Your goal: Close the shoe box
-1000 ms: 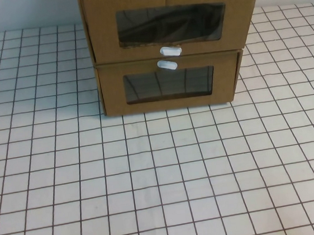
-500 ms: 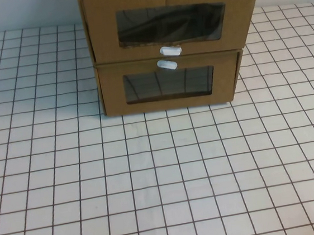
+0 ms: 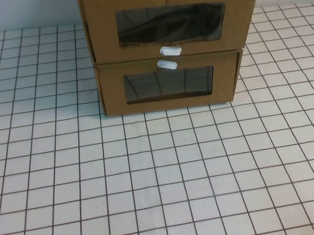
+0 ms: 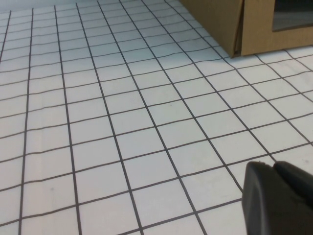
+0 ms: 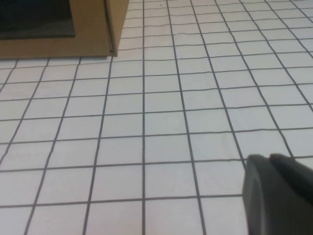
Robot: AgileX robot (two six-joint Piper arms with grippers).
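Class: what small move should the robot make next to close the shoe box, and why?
Probably bring one arm toward the shoe box: the left gripper and right gripper both hover over the table, short of it, though its front seems shut, flush with the lower box.

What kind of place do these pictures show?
Probably a robot test bench, not a home: a white table ruled in a black grid, two stacked cardboard boxes, the shoe box on top, and the left gripper and right gripper low over the grid.
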